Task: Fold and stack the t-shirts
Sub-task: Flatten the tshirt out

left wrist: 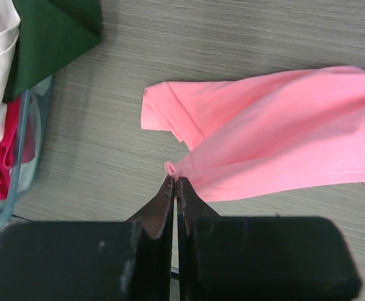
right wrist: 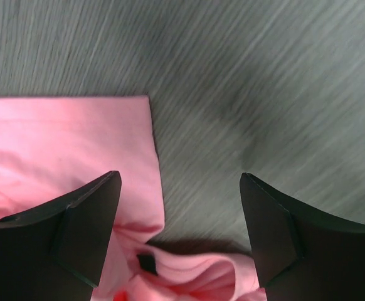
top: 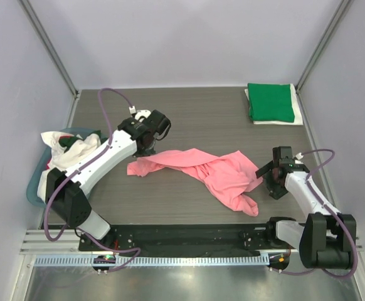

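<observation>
Left wrist view: the left hand is squeezed tight on the pink t-shirt. The right hand is spread wide, holding nothing, over the shirt's edge on the grey worktop. White walls stand around.

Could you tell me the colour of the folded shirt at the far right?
The folded shirt is bright green; top external view.

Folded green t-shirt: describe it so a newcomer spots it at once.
Look to the far right corner of the grey wood-grain table. There a bright green t-shirt lies folded into a neat rectangle on a folded white shirt. Unlike the crumpled salmon-pink shirt mid-table, it lies flat.
</observation>
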`<action>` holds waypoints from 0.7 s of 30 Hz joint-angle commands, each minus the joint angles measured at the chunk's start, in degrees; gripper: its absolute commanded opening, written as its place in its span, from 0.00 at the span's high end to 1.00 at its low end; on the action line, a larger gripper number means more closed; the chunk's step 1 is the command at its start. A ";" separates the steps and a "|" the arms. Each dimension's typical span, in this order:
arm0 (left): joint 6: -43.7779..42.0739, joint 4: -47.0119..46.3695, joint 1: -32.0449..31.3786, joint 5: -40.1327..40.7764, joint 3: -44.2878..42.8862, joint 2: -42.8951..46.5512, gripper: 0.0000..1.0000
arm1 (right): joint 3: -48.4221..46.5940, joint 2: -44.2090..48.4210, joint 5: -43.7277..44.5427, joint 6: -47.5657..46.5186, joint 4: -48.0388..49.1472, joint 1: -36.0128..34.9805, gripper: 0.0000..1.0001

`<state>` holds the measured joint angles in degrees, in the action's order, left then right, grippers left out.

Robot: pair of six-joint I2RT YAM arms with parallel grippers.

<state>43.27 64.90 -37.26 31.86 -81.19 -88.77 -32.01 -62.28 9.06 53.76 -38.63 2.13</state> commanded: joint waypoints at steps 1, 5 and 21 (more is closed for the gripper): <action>-0.73 -2.41 0.69 -0.30 -0.02 0.88 1.00 | -0.86 -3.28 2.63 -2.59 6.89 1.12 0.19; -1.34 -2.85 1.04 -0.57 -0.11 0.62 1.00 | -2.00 -6.88 3.42 -4.79 10.14 1.38 0.25; -2.39 -5.49 3.50 -2.59 3.32 1.41 1.00 | 0.89 -14.09 -3.78 -9.46 19.38 1.38 0.73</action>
<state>41.50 61.14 -34.76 29.71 -78.06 -88.75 -34.09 -74.87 8.40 45.19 -21.41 3.49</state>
